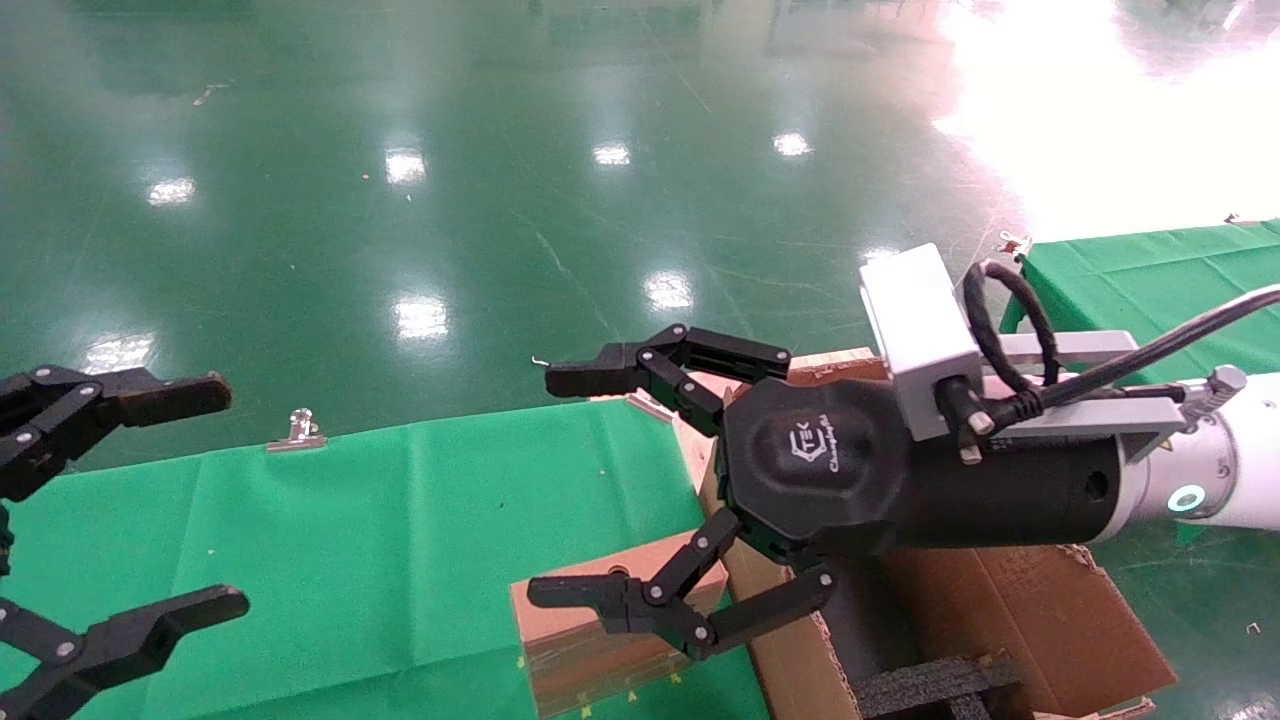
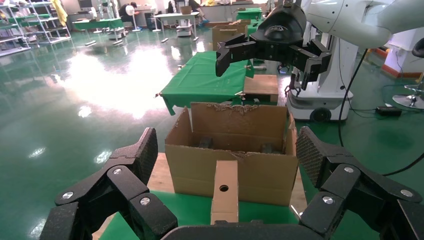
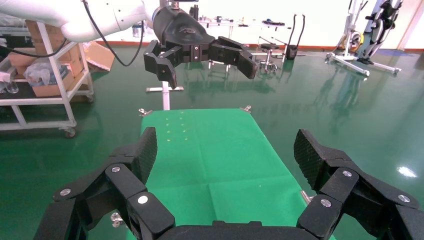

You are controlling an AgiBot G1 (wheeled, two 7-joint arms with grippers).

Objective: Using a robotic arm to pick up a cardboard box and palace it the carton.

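Observation:
The small cardboard box (image 1: 590, 670) stands on the green-covered table, against the carton's near wall. In the left wrist view it stands on edge (image 2: 225, 192) with a round hole facing me. The large ragged carton (image 1: 1050, 620) holds black foam lattice (image 1: 940, 685); it also shows in the left wrist view (image 2: 235, 150). My right gripper (image 1: 565, 485) on the white robotic arm is open and empty, hovering above the box with its lower finger over the box's top. It also shows in the left wrist view (image 2: 267, 67). Its own view (image 3: 226, 147) shows green cloth. My left gripper (image 1: 215, 500) is open and empty at the left.
The green cloth table (image 1: 400, 520) is held by a metal clip (image 1: 295, 430) at its far edge. A second green table (image 1: 1150, 270) stands at the back right. Glossy green floor surrounds them. My left gripper also shows far off in the right wrist view (image 3: 207, 70).

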